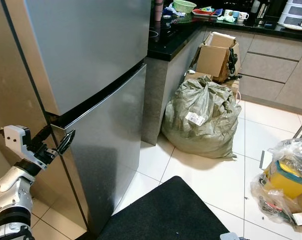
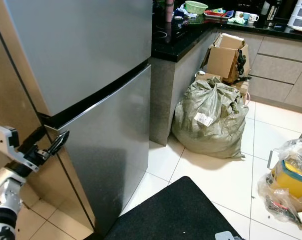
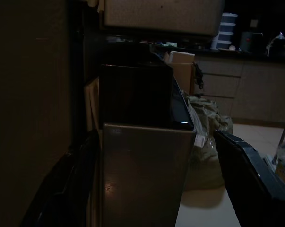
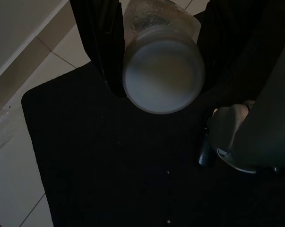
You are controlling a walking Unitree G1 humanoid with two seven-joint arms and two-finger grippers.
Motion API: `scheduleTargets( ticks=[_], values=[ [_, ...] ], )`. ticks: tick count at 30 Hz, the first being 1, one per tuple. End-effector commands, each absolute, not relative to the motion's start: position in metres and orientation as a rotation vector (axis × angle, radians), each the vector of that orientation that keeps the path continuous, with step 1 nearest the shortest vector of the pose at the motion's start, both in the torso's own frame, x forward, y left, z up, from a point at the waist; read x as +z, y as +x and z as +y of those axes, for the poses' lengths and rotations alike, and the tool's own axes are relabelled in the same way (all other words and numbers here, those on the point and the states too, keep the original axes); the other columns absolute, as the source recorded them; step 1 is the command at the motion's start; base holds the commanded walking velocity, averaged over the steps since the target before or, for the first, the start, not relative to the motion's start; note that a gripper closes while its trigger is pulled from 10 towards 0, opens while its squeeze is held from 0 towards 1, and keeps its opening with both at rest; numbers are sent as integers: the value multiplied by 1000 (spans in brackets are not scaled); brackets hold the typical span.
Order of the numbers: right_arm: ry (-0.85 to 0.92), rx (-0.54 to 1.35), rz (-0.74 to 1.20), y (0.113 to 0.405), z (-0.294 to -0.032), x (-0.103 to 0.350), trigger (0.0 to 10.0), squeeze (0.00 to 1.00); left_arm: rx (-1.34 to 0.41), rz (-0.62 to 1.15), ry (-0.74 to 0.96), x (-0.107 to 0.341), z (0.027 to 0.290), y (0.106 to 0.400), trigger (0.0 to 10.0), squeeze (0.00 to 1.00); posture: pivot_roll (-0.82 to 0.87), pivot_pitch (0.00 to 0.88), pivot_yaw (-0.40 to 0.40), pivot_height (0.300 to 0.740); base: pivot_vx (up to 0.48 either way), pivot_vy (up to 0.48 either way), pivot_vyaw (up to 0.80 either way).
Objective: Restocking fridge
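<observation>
The silver fridge (image 1: 90, 45) stands at my left with both doors closed. A black seam separates the upper door from the lower door (image 1: 110, 150). My left gripper (image 1: 58, 141) is at the left end of that seam, open, its fingers (image 3: 251, 179) on either side of the lower door's edge (image 3: 142, 170). My right gripper (image 4: 163, 90) hangs low over the black mat, shut on a pale round container (image 4: 163, 71) seen from its bottom.
A full grey-green sack (image 1: 203, 117) sits on the tiles beside the black counter (image 1: 173, 35), with an open cardboard box (image 1: 216, 57) behind it. A black mat (image 1: 166, 212) lies before the fridge. A plastic bag holding a yellow tub (image 1: 286, 182) is at the right.
</observation>
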State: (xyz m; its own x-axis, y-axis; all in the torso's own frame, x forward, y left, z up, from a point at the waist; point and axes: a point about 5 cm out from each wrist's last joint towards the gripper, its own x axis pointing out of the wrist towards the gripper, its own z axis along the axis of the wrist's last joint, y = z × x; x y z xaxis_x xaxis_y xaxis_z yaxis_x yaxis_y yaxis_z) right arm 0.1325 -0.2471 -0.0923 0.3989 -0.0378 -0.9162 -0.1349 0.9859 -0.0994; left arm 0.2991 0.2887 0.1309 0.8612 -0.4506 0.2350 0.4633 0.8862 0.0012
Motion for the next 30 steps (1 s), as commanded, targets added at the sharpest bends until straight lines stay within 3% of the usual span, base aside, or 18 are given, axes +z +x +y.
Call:
scheduleTargets(
  ticks=[1,30],
  values=[
    [-170,49,1150,135,-251,-90,10000,0,-601,-134,-68,111,264,299,10000,0,-40,0,-31,740,0,0,0],
    [-170,49,1154,133,-251,-91,10000,0,-685,-180,-95,121,241,306,10000,0,-46,0,-31,740,0,0,0]
  ],
)
